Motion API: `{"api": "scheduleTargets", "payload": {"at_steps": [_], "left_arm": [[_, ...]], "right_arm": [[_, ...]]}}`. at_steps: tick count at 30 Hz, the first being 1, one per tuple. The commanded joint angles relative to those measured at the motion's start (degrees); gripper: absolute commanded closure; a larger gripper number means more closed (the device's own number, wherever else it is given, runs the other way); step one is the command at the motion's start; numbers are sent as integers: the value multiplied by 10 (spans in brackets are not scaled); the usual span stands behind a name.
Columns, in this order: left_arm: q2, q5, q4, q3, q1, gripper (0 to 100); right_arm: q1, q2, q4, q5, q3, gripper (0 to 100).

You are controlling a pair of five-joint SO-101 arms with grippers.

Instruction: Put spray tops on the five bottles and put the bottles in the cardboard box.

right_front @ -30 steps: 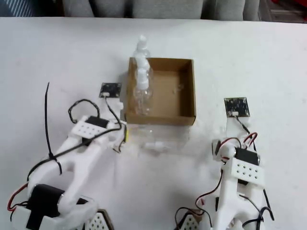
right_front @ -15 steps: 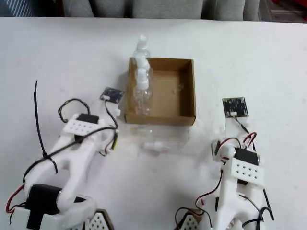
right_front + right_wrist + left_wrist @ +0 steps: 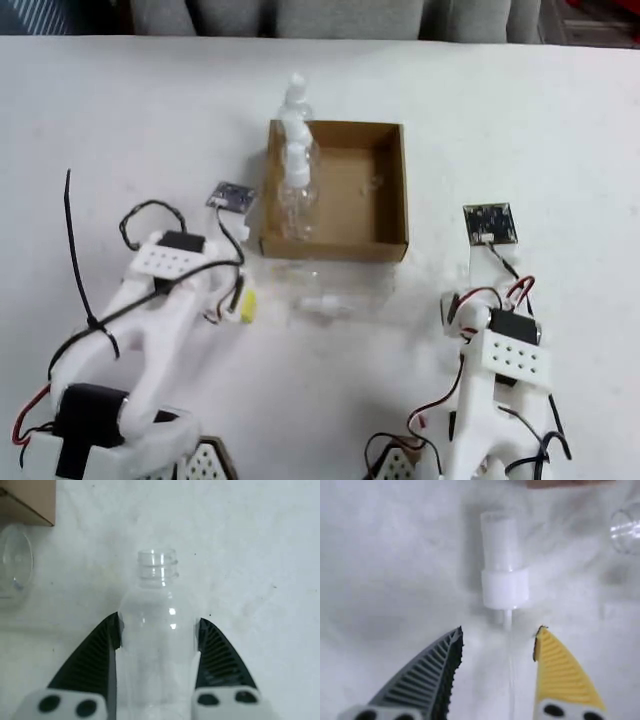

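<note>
In the left wrist view the box (image 3: 565,483) was cut off by the edge, and a clear bottle (image 3: 627,527) was half out of the picture. The spray top (image 3: 504,580) had a thin tube (image 3: 507,622) too faint to follow. In the right wrist view the bottom of the held bottle (image 3: 159,625) was cut off. From above, the bottles (image 3: 340,280) lying by the box were too blurry to count

We think this is a robot lab or a maker's workroom. We see a white table (image 3: 520,120) with two small white robot arms at 7 o'clock (image 3: 165,300) and 5 o'clock (image 3: 505,360), loose wires (image 3: 135,209), and bare little circuit boards (image 3: 492,222) mounted on the arms. Grey seat backs (image 3: 330,18) stand at 12 o'clock.
</note>
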Motion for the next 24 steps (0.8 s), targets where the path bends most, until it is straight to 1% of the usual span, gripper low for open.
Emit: {"api": "scheduleTargets", "payload": {"at_steps": [1,2,6,7,24], "left_arm": [[1,-4,-29,-40,-7,771],[1,0,-35,-40,-5,771],[2,62,-56,-43,-2,767],[3,66,-61,-43,-2,767],[5,69,-84,-47,-2,766]], "right_arm": [[-5,-10,-7,8,-4,979],[-5,-10,-7,8,-4,979],[-5,-10,-7,8,-4,979],[-5,-10,-7,8,-4,979],[-5,-10,-5,6,-3,979]]}}
